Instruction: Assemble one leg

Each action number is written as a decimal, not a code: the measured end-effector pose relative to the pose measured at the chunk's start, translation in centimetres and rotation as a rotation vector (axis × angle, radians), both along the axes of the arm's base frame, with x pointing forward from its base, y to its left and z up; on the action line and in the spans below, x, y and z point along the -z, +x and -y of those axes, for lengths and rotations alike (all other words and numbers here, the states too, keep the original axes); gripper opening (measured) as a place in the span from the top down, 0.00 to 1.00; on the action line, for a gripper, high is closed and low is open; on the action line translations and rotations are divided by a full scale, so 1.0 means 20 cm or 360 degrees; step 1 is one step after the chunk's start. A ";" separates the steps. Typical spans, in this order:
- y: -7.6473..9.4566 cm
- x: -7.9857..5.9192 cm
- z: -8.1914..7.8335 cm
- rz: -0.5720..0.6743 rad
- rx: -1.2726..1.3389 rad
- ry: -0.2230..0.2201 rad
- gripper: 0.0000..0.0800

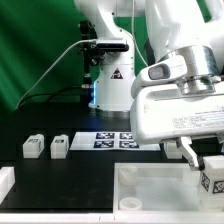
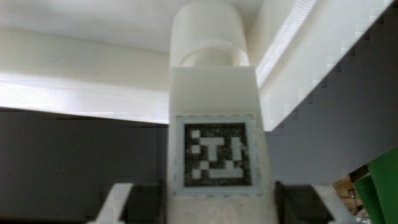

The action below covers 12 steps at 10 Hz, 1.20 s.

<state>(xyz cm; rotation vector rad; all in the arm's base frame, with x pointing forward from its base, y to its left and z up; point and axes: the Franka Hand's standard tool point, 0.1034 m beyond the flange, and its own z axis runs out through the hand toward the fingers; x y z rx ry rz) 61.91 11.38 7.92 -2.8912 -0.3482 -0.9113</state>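
Observation:
My gripper [image 1: 198,158] is shut on a leg [image 1: 212,176], a white post with a black-and-white tag. It holds the leg at the exterior view's right, over the right part of the large white panel [image 1: 150,188]. In the wrist view the leg [image 2: 214,110] runs straight out from between my fingers [image 2: 128,205], tag facing the camera, with its far end at the panel's corner. Whether the end touches the panel cannot be told. Two more legs [image 1: 33,146] [image 1: 60,146] lie on the black table at the exterior view's left.
The marker board [image 1: 113,138] lies on the table behind the panel. The arm's base [image 1: 110,80] stands behind it. A white part [image 1: 5,181] shows at the left edge. A green backdrop is behind, and a green thing [image 2: 377,190] shows in the wrist view.

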 end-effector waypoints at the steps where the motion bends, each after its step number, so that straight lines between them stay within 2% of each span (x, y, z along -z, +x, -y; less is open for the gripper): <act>1: 0.00 0.01 0.00 -0.0009 -0.0002 0.0001 0.39; 2: 0.00 0.01 0.00 -0.0009 -0.0002 0.0001 0.39; 3: 0.00 0.01 0.00 -0.0010 -0.0002 0.0001 0.23; 4: -0.01 0.01 0.00 -0.0011 -0.0002 0.0001 0.20; 12: -0.01 0.01 0.00 -0.0026 -0.0001 0.0004 0.19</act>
